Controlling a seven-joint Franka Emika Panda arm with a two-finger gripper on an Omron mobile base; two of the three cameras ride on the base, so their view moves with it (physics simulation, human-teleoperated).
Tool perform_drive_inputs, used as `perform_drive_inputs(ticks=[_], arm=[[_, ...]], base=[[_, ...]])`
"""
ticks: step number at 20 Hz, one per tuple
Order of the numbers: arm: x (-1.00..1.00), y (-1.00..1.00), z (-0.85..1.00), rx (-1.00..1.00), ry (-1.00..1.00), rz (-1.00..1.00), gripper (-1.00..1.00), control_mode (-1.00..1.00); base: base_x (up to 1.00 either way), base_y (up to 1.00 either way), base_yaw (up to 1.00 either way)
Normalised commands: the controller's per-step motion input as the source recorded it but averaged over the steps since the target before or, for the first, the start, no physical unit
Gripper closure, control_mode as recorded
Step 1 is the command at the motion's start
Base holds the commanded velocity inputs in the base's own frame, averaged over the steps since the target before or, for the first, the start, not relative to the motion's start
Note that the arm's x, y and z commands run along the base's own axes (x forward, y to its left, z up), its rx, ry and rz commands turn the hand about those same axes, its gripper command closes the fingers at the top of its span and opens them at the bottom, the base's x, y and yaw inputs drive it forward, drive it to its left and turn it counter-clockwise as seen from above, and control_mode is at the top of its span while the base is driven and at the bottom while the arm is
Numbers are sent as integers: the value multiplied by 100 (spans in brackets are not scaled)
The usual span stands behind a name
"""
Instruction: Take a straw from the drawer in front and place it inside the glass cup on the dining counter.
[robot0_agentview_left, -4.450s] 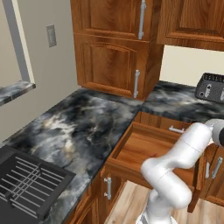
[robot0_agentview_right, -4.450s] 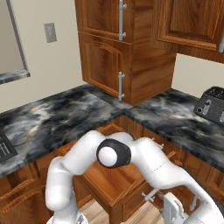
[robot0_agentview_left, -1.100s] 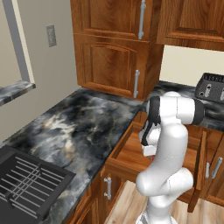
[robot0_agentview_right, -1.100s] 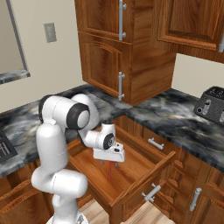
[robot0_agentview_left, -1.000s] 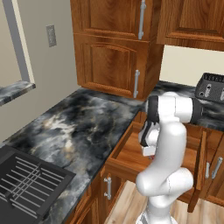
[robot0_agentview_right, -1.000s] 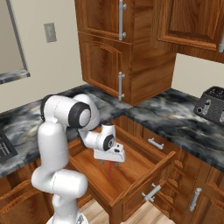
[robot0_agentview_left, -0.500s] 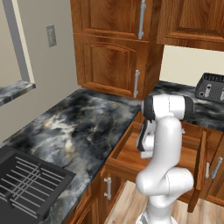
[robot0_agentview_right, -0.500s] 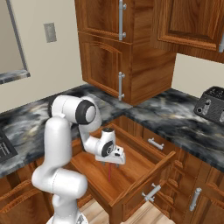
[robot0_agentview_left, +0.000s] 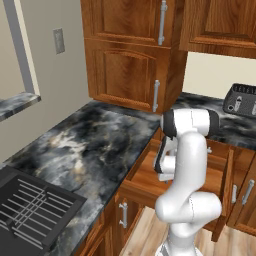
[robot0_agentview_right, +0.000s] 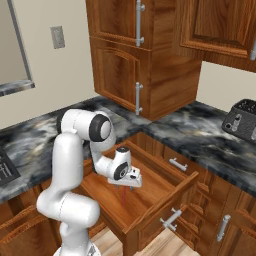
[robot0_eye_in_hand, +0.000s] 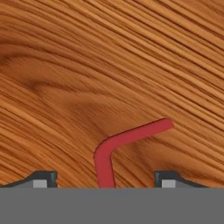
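Open drawer (robot0_agentview_right: 150, 200) floor — bare around straw (robot0_eye_in_hand: 127, 142)

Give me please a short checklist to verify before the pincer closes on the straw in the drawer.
1. Drawer pulled open: ok.
2. Pincer down inside the drawer: ok.
3. Straw lies between the two fingertips: ok.
4. Jaws wide enough to take the straw: ok.
5. Straw free of other things, only bare wood around it: ok.
6. Fingertips low enough to catch the straw: cannot tell.
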Motion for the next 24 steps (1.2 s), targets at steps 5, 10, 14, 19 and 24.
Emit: perform_drive_inputs(ticks=[5, 10, 14, 19, 24], arm=[[-1, -4, -15, 2, 0, 0, 100, -100], [-5, -3, -4, 0, 0, 0, 100, -100], [-3, -20, 1, 0, 0, 0, 100, -100], [-9, -16, 42, 0, 0, 0, 100, -100], [-7, -5, 91, 1, 0, 4, 100, -100]], base=[[0, 0, 0], [0, 0, 0], [0, 0, 0], [0, 0, 0], [0, 0, 0]])
